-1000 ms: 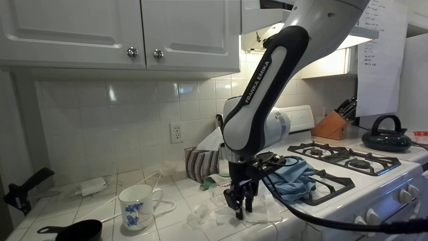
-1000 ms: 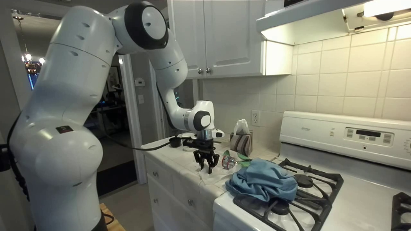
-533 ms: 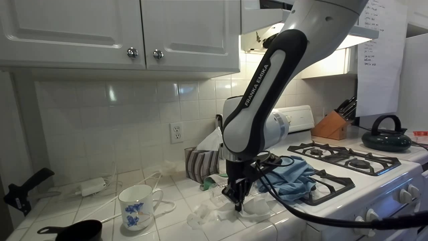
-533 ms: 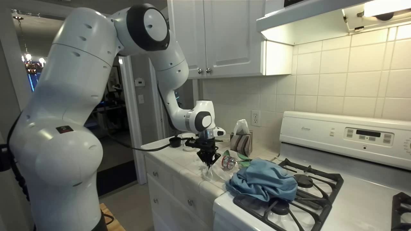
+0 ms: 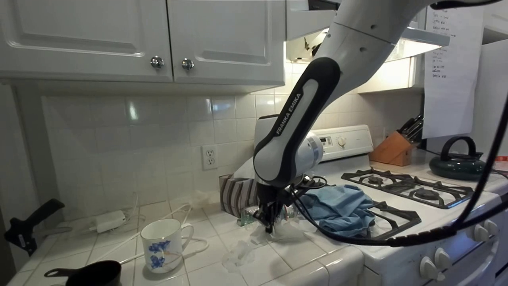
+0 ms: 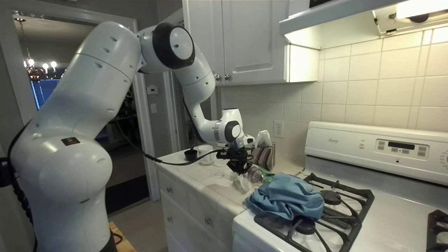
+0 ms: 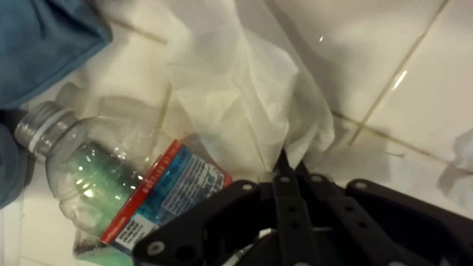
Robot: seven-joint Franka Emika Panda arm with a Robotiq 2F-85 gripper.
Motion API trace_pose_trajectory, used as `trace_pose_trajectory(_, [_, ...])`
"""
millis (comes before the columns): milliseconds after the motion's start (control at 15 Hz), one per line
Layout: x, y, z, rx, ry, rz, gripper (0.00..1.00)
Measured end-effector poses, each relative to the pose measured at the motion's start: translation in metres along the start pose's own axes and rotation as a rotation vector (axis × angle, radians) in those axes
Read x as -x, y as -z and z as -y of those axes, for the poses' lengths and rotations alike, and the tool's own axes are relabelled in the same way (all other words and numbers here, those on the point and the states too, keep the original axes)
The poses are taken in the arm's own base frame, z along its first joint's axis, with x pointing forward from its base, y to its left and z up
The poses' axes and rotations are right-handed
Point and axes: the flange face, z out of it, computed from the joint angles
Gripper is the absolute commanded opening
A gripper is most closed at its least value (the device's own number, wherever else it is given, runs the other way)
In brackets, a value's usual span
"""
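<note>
Pinching w/ fingers [image 7: 292, 216] drawn together on one gathered end of a white tissue [image 7: 236, 85]. Holding it low over the tiled table [image 5: 295, 254], nr the end by the stove [image 6: 395, 217]. Fanning out fr. the grip in loose, creased folds; can't tell if touching the table at its lower edge.

In the wrist view, see a clear bottle [image 7: 88, 159] on its side, just beside the tissue, partly hidden by the fingers, w/ a red-&-blue label [image 7: 177, 188] & neck turned twd a blue cloth [image 6: 285, 197]. Can also make out a green item [image 7: 114, 258] by the bottle, mostly covered. Find the cloth bunched up on the stove corner next to the table in both exterior views.

Further back, nr the tiled wall [image 5: 166, 147], spot a striped tissue box [image 5: 236, 196], partly blocked fr. view. In an exterior view, note crumpled whitish scraps [image 5: 240, 256] nr the held tissue; then, well apart, a white mug [image 5: 162, 246] w/ blue flowers, a blk pan [image 5: 95, 274] cut off by the pic's bottom edge, & a white adapter [image 5: 109, 221]. Beyond the stove, in bkgd, see a knife block [image 5: 391, 149] & a dk green kettle [image 5: 456, 167].
</note>
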Motion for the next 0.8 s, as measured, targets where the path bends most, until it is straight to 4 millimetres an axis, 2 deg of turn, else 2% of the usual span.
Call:
trace_pose_trajectory(400, [-0.057, -0.012, -0.037, 0.033, 0.092, -0.047, 0.00])
trace_pose_trajectory(533, [-0.063, -0.012, -0.040, 0.020, 0.114, -0.028, 0.00])
trace_pose_trajectory(800, [-0.063, -0.011, -0.037, -0.081, 0.171, -0.015, 0.00])
